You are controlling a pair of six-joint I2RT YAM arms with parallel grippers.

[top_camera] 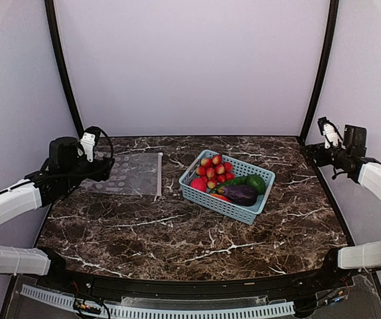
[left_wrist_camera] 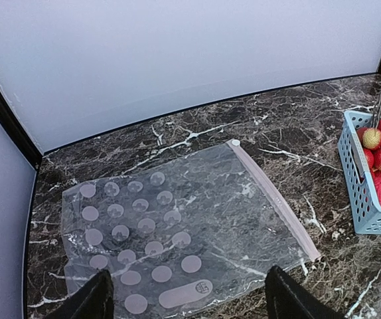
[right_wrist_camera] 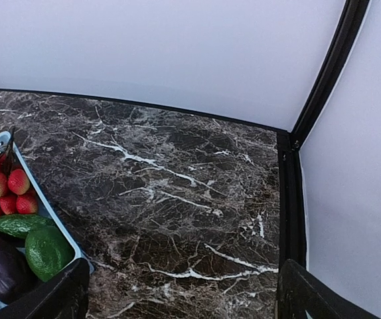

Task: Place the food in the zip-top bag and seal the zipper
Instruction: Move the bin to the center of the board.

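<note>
The zip-top bag [top_camera: 129, 174] [left_wrist_camera: 177, 232] lies flat and empty on the marble table at the back left. Its zipper [top_camera: 159, 174] [left_wrist_camera: 273, 196] runs along the edge that faces the basket. My left gripper [top_camera: 97, 165] [left_wrist_camera: 187, 306] hangs open over the bag's left end, nothing between its fingers. The food sits in the basket: red berries [top_camera: 214, 169] [right_wrist_camera: 4, 183], tomato [top_camera: 198, 185], cucumber [top_camera: 233, 181] [right_wrist_camera: 14, 224], avocado piece [top_camera: 257, 183] [right_wrist_camera: 46, 251], eggplant [top_camera: 241, 194] [right_wrist_camera: 1, 266]. Far to the right, my right gripper [top_camera: 312, 154] [right_wrist_camera: 184, 299] is open above bare table.
The light-blue lattice basket [top_camera: 227, 209] [left_wrist_camera: 363, 199] [right_wrist_camera: 38, 193] stands mid-table, right of the bag. White walls with black corner posts [right_wrist_camera: 297, 133] close in the back and sides. Bare marble [top_camera: 177, 239] stretches in front of the bag and basket.
</note>
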